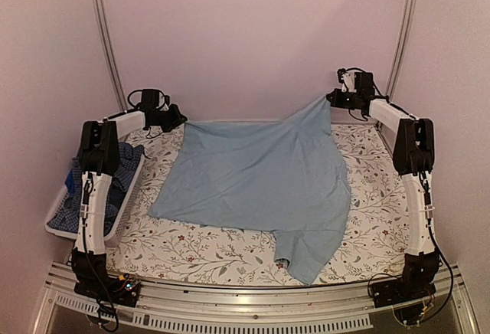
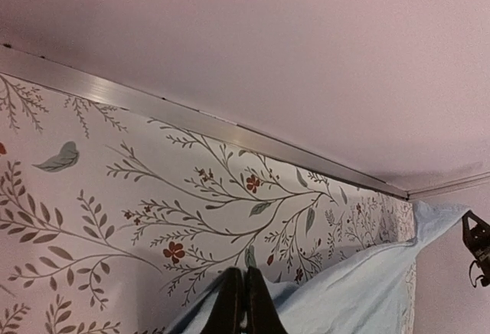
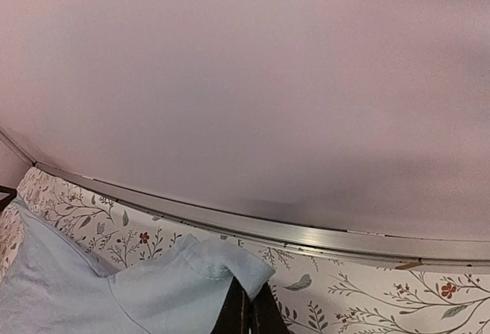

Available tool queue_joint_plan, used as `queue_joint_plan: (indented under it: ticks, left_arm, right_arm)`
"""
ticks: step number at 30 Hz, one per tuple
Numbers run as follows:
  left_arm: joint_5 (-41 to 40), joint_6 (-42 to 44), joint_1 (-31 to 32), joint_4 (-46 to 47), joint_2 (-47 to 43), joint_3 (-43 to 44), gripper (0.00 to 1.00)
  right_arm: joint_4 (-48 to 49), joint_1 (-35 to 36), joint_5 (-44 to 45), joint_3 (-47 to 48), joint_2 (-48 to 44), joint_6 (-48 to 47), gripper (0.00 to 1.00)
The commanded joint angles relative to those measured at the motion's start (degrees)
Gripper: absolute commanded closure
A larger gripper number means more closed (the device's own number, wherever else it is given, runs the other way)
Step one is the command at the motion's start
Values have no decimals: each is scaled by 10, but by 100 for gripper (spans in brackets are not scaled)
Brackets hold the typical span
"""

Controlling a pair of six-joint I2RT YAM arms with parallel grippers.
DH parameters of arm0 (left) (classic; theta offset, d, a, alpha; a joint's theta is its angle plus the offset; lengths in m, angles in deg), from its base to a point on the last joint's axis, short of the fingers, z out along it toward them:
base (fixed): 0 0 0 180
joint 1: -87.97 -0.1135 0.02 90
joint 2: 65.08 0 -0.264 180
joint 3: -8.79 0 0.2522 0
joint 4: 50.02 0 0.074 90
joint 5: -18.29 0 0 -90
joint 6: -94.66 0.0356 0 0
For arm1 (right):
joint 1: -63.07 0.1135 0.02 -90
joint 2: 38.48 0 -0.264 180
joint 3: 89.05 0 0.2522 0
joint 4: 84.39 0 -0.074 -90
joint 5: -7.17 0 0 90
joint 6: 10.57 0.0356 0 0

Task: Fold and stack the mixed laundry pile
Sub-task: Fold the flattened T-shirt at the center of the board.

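A plain light-blue shirt point(image 1: 256, 177) lies spread over the flowered table, one sleeve point(image 1: 302, 261) trailing toward the near edge. My left gripper point(image 1: 178, 119) is at the shirt's far left corner, a little above the table. In the left wrist view its fingers point(image 2: 246, 274) are pressed together with light-blue cloth point(image 2: 367, 288) bunched round them. My right gripper point(image 1: 334, 99) is shut on the far right corner and holds it raised, so the cloth slopes up to it. In the right wrist view a hemmed fold of the shirt point(image 3: 207, 261) drapes over the shut right gripper point(image 3: 250, 297). The rest of the laundry pile point(image 1: 115, 188), dark blue check and brighter blue, sits in the basket.
A white plastic basket point(image 1: 57, 223) stands on the table's left side, beside the left arm. A metal rail point(image 2: 230, 131) runs along the table's far edge against the pink wall. Upright metal posts point(image 1: 107, 35) rise at both back corners.
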Motion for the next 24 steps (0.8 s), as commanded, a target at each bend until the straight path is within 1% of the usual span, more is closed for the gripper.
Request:
queue_joint_plan:
  ticks: [1, 5, 10, 18, 21, 24]
  left_arm:
    - [51, -2, -7, 3, 8, 12, 100]
    - [69, 0, -13, -25, -2, -2, 99]
    - [74, 30, -12, -46, -36, -43, 99]
    - [35, 63, -11, -110, -94, -124, 99]
    - [14, 65, -12, -112, -121, -166, 99]
    - [14, 60, -11, -102, -138, -195, 98]
  right_arm:
    - [-11, 2, -39, 2, -7, 22, 100]
    - [-13, 6, -56, -63, -60, 21, 100]
    - [-9, 23, -78, -181, -145, 19, 100]
    - [-27, 53, -78, -314, -242, 8, 100]
    - [-23, 57, -75, -372, -283, 11, 100]
    - [-22, 57, -66, -420, -312, 8, 100]
